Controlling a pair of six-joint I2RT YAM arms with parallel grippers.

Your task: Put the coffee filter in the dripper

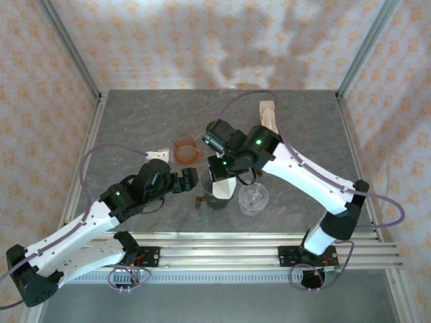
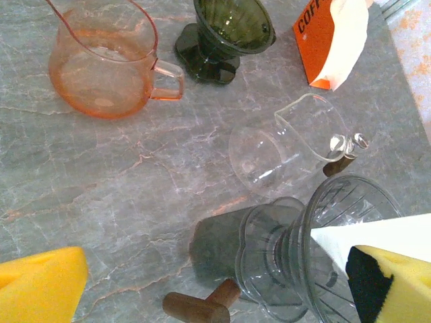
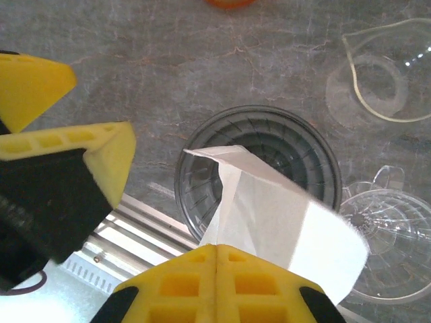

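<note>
White paper filter (image 3: pixel 269 215) hangs pinched between the pressed-together yellow pads of the right gripper (image 3: pixel 215 259), at the bottom centre of the right wrist view. Its pointed end sits over the mouth of a smoky grey dripper (image 3: pixel 283 145), which stands upright on a smoky grey server. Whether the paper touches the ribbed inside cannot be told. In the overhead view the left gripper (image 1: pixel 192 180) sits just left of the dripper, fingers spread wide, holding nothing. A clear glass jug (image 3: pixel 377 81) stands at upper right. An orange jug (image 2: pixel 101 67) sits in the upper left of the left wrist view.
</note>
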